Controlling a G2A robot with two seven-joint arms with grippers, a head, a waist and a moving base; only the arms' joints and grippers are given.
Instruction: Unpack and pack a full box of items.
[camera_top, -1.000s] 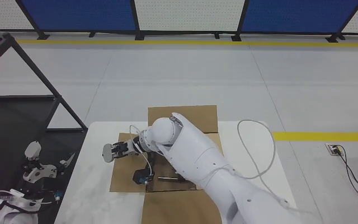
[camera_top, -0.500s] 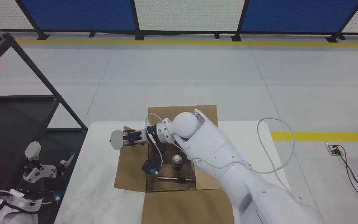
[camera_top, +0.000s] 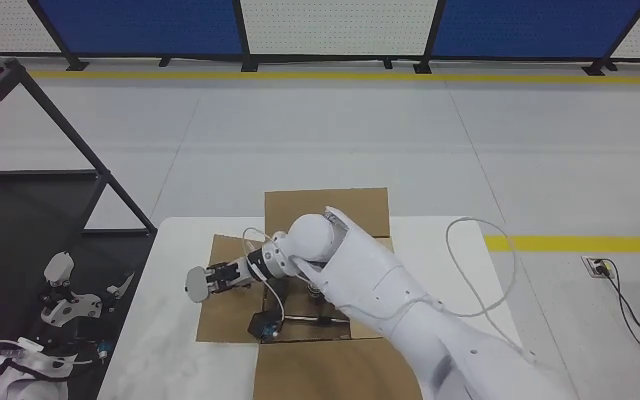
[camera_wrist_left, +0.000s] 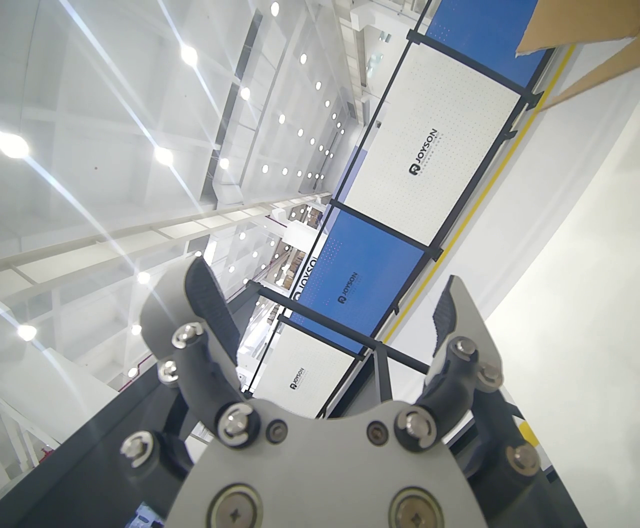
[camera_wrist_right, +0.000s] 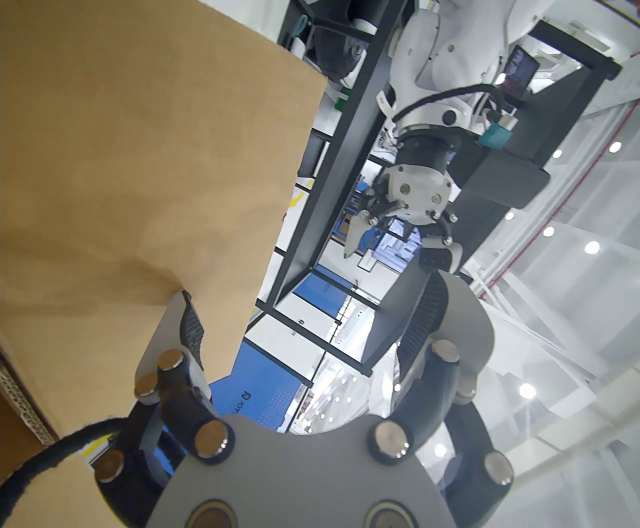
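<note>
An open cardboard box (camera_top: 325, 210) lies on the white table (camera_top: 165, 345), flaps spread. My right gripper (camera_top: 200, 285) hangs open over the outer edge of the left flap (camera_top: 225, 318). In the right wrist view this flap (camera_wrist_right: 125, 175) sits right beside one finger of the right gripper (camera_wrist_right: 312, 290); I cannot tell whether they touch. Inside the box lies a thin dark item (camera_top: 300, 319); the arm hides the rest. My left gripper (camera_wrist_left: 325, 272) is open and empty, pointing up at the ceiling. The left gripper (camera_wrist_right: 395, 245) hangs by the black rack.
A black metal rack (camera_top: 60, 200) stands just left of the table, and a grey cable (camera_top: 470, 270) loops over the table's right side. The front flap (camera_top: 320, 370) reaches the near edge. Beyond the table, floor runs back to blue and white panels.
The right gripper swung toward the far side of the left flap half a second ago, then came back nearer and further left. The left flap shifted with it and lies flatter now.
</note>
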